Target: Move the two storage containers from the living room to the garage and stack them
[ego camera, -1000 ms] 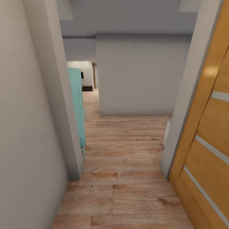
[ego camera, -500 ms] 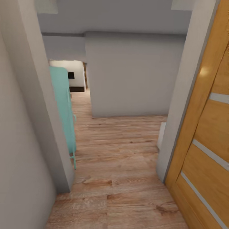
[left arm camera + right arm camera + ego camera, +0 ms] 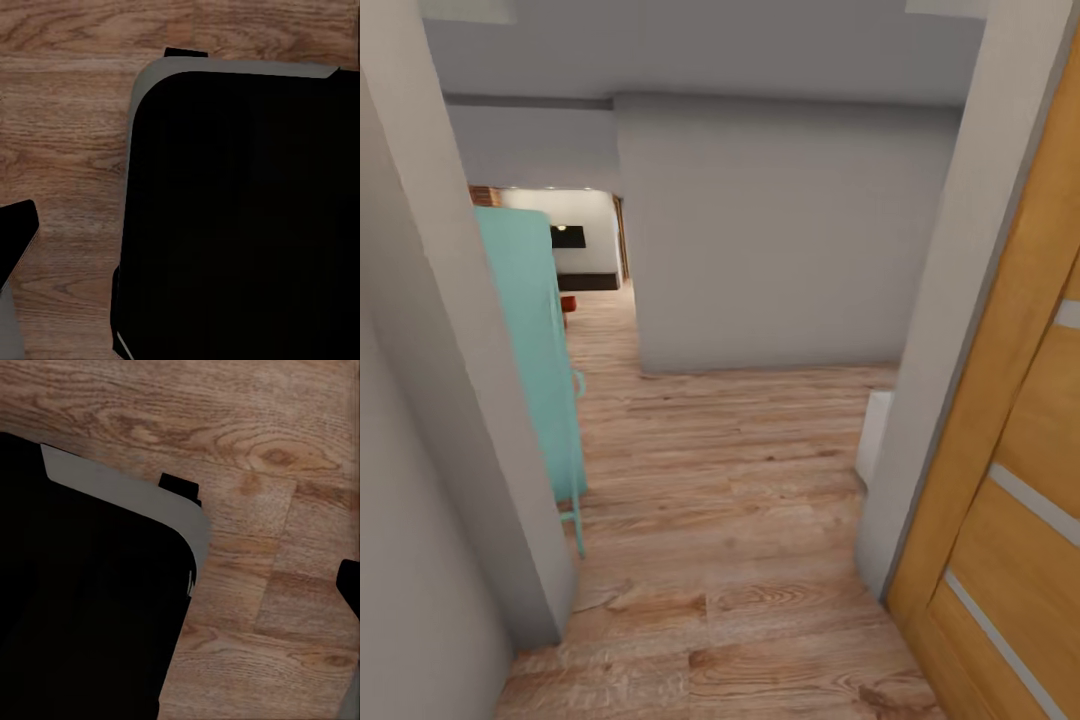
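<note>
A: Head cam is showing a doorway, wood-panelled door (image 3: pixel 1020 420), teal folded ironing board, plank floor (image 3: pixel 730 500).

B: Wrist cams are catching the robot's black base (image 3: pixel 240 217) over planks. Fingers' spread? Can't tell. Containers aren't visible.

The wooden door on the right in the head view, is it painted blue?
No, the door is an orange-tan wood with pale grey stripes across it; the teal thing stands on the other side of the passage.
</note>
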You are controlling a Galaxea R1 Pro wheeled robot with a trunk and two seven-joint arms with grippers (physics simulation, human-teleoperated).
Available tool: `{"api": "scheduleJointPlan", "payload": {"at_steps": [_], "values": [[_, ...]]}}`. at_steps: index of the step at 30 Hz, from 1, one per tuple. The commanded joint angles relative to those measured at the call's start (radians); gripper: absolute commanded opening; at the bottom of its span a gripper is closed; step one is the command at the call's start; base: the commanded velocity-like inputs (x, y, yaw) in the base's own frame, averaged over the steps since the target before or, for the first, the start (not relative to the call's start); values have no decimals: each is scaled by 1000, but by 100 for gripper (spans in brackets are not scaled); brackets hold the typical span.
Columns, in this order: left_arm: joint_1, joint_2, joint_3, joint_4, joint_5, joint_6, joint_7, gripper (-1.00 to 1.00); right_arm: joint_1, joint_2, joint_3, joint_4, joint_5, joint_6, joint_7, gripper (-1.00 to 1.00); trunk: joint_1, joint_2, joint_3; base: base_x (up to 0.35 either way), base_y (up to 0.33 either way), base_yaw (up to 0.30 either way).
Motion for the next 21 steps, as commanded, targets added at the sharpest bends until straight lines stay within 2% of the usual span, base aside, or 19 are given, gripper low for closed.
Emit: {"api": "scheduleJointPlan", "payload": {"at_steps": [1,15,21], "values": [[0,0,0,0,8,-2,0,100,-1,1,7,3,-9,-6,6,100,1,0,-1,322,0,0],[0,0,0,0,8,-2,0,100,-1,6,14,3,0,-6,5,100,1,0,-1,322,0,0],[0,0,0,0,8,-2,0,100,-1,27,14,0,-1,-10,5,100,1,0,-1,322,0,0]]}}
